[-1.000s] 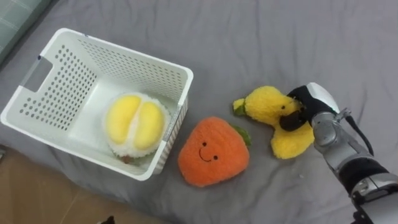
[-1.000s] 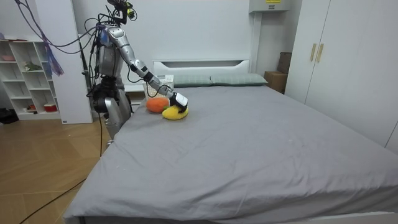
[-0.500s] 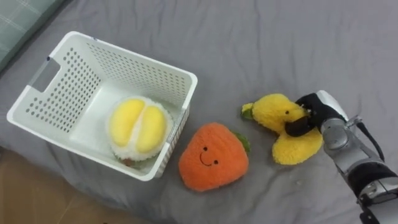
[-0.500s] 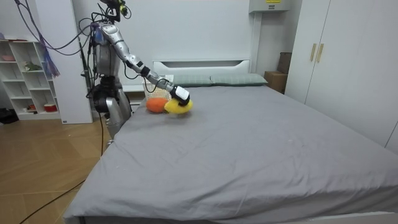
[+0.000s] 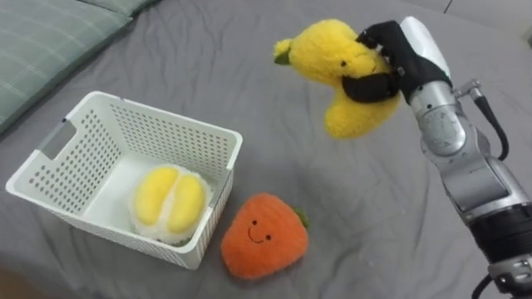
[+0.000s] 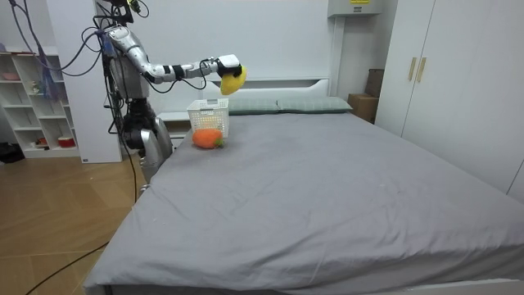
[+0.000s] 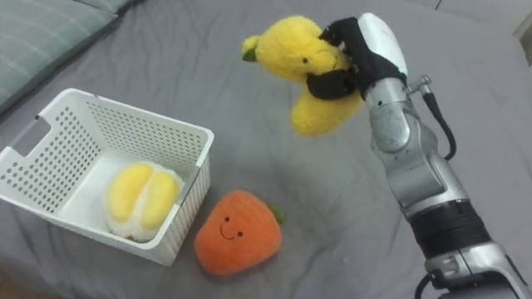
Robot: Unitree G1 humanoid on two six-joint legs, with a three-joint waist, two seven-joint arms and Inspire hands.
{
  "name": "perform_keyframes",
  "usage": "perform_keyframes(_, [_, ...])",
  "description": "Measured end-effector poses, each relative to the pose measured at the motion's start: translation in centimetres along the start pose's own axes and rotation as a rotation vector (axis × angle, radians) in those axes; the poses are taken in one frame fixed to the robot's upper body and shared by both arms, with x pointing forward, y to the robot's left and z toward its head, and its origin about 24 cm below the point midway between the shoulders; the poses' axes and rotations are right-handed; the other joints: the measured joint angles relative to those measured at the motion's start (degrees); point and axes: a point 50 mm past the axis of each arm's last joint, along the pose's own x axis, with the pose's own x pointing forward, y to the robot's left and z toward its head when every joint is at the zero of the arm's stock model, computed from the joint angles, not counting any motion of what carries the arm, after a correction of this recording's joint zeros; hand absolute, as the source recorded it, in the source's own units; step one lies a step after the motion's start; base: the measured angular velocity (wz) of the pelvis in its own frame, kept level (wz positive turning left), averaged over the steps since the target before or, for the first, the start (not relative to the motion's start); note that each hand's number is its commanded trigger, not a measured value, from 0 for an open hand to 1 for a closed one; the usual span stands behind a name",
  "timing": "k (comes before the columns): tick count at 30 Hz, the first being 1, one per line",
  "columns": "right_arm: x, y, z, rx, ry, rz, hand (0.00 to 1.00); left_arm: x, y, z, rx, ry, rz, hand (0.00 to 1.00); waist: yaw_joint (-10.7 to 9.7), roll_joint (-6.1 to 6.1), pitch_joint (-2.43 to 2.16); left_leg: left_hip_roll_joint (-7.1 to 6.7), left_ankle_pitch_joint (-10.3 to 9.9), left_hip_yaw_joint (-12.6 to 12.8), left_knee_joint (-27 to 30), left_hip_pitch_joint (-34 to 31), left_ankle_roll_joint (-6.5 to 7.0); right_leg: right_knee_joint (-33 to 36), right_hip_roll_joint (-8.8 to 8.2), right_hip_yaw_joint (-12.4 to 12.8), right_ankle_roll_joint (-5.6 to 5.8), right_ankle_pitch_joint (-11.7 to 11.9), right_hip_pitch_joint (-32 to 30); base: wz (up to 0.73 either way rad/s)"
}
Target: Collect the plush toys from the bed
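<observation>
My right hand (image 5: 397, 60) (image 7: 357, 55) (image 6: 221, 63) is shut on a yellow banana plush toy (image 5: 337, 73) (image 7: 302, 69) (image 6: 232, 79), holding it in the air well above the grey bed (image 5: 349, 208), to the right of and beyond the basket. A white perforated basket (image 5: 62, 158) (image 7: 33, 158) (image 6: 208, 114) rests on the bed at the left with a yellow and white plush fruit (image 5: 168, 203) (image 7: 138, 199) inside. An orange smiling plush fruit (image 5: 262, 247) (image 7: 236, 242) (image 6: 206, 138) lies on the bed against the basket's near right corner.
A striped pillow (image 5: 50, 41) lies beyond the basket at the upper left. In the room view I stand at the bed's corner near a white shelf unit (image 6: 41, 106); wardrobes (image 6: 454, 82) line the room view's right.
My right hand has lifted the yellow banana plush off the bed and raised it high, moving it toward the basket. The eye views have shifted as my head moved.
</observation>
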Motion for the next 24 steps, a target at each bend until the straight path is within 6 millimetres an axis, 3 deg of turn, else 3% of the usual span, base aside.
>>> perform_keyframes(7, [0.0, 1.6, 3.3, 0.045, -0.09, 0.046, 1.0, -0.1, -0.1, 0.8, 0.028, -0.032, 0.002, 0.0, 2.6, -0.46, 0.3, -0.81, 0.1, -2.3, -0.6, 0.8, 0.18, 0.0, -0.57, -1.7, 0.56, -0.5, 1.5, 0.14])
perform_keyframes(12, [0.1, 2.9, 4.9, 0.024, -0.136, 0.097, 1.0, -0.1, -0.5, 0.7, 0.072, -0.023, -0.003, 0.0, 4.9, -0.92, 0.85, -1.24, 0.1, -4.2, -0.1, 0.8, 0.23, -0.2, -0.65, -2.1, 0.62, -0.5, 2.3, 0.18])
perform_keyframes(15, [0.1, 4.2, 5.7, 0.023, -0.12, 0.143, 1.0, 0.0, -0.8, 0.9, 0.09, -0.012, -0.007, 0.0, 7.7, -0.69, 1.02, -1.57, 0.0, -5.2, 0.0, 0.4, 0.27, -0.8, -0.61, -2.1, 0.63, -0.5, 2.7, 0.16])
perform_keyframes(16, [0.1, 4.4, 5.9, 0.033, -0.12, 0.149, 0.82, 0.0, -0.8, 1.0, 0.092, -0.01, -0.007, 0.0, 8.2, -0.66, 1.05, -1.6, 0.0, -5.4, 0.0, 0.4, 0.27, -0.8, -0.6, -2.2, 0.63, -0.5, 2.7, 0.18])
perform_keyframes(19, [0.0, 5.5, 6.7, 0.039, -0.143, 0.192, 0.46, 0.0, -1.0, 0.7, 0.106, 0.011, -0.009, 0.0, 9.5, -0.59, 1.15, -2.1, 0.0, -7.0, 0.5, -0.4, 0.22, -1.0, -0.67, -2.6, 0.69, -0.6, 2.8, 0.28])
perform_keyframes(21, [0.0, 6.2, 6.9, 0.037, -0.126, 0.222, 0.0, 0.0, -1.2, 0.4, 0.116, 0.037, -0.011, 0.0, 10.7, -0.62, 1.18, -2.56, 0.1, -8.5, 1.1, -1.0, 0.2, -0.9, -0.91, -3.7, 0.98, -0.7, 3.1, 0.34])
perform_keyframes(24, [0.4, 7.3, 7.0, 0.047, -0.098, 0.264, 0.0, -0.1, -1.1, -0.3, 0.101, 0.075, -0.007, 0.0, 12.2, -0.79, 1.27, -3.22, 0.5, -10.2, 1.4, -1.4, 0.21, -0.9, -1.28, -5.5, 1.28, -0.9, 3.4, 0.32])
